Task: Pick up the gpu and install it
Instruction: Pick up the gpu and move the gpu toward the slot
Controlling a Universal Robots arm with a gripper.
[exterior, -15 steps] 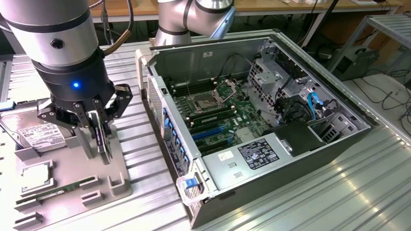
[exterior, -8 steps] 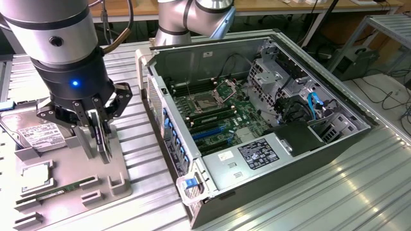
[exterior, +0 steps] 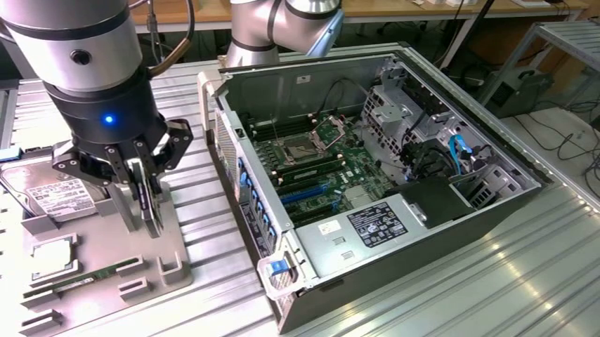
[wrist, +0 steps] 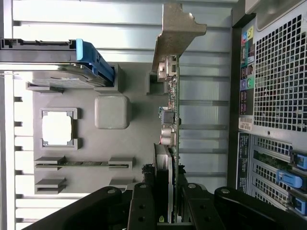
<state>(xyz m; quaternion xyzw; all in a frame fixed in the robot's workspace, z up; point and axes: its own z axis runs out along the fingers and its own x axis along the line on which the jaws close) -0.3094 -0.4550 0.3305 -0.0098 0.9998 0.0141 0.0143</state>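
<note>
The gpu (exterior: 148,205) stands on edge over the grey fixture tray (exterior: 103,239), left of the open computer case in the exterior view. My gripper (exterior: 142,175) comes down on it from above, its black fingers pressed against both faces of the card. In the wrist view the gpu (wrist: 171,120) is seen edge-on, green board with its silver bracket (wrist: 177,33) at the far end, and my gripper (wrist: 167,211) is shut on it with a finger (wrist: 144,206) on each side. Whether the card's lower edge still touches the tray I cannot tell.
The open computer case (exterior: 422,84) lies on its side at the exterior view's right, motherboard (exterior: 310,161) exposed. The tray also holds a hard drive (exterior: 52,193), a CPU (exterior: 52,256) and a RAM stick (exterior: 84,277). The case's rear panel (wrist: 278,72) is close beside the card.
</note>
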